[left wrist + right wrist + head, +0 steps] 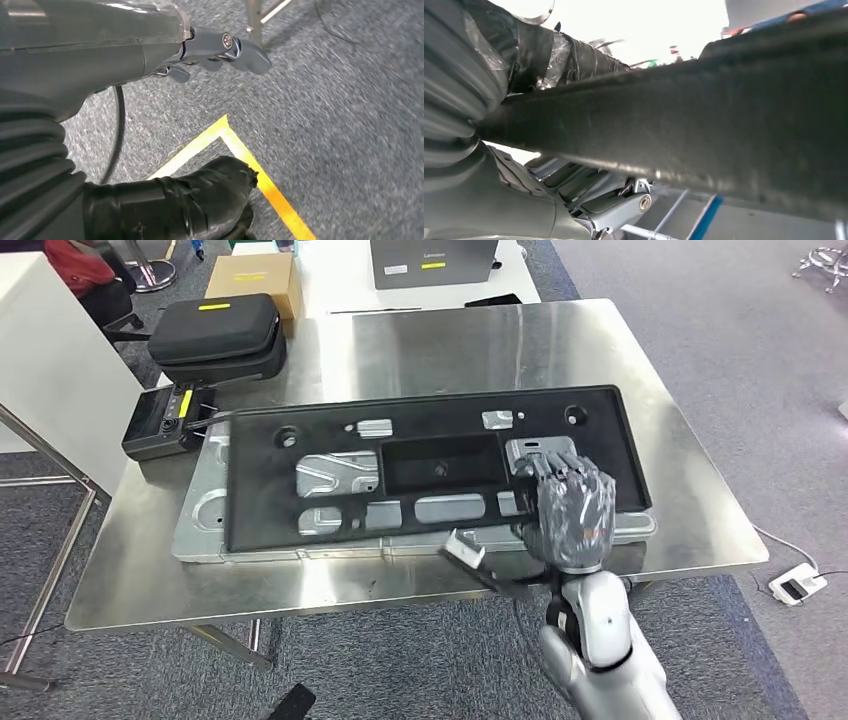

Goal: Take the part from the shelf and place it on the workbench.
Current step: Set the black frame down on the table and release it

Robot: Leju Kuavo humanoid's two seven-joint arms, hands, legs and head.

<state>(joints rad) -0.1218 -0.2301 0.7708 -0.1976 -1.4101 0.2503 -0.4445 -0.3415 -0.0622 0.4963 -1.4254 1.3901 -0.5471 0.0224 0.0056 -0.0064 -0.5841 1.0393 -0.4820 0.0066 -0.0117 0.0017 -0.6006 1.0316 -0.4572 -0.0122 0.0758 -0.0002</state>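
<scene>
Part: long, flat black rectangular panel [430, 465] of matte, felt-like material, pierced by several cutouts, namely a large rectangular opening near its middle, smaller rounded slots along its near edge, and small round holes towards its far corners. Pose: held up, tilted toward the head camera, long axis running across the shiny stainless-steel workbench [480, 340], slightly skewed so the right end sits farther back. Position: over the near half of the workbench, held in the air above a silver stamped sheet-metal plate [200, 525] whose edges protrude past the panel on the left and along the near side; the metal shows through the cutouts. State: near right edge gripped by the right hand [568, 512].
</scene>
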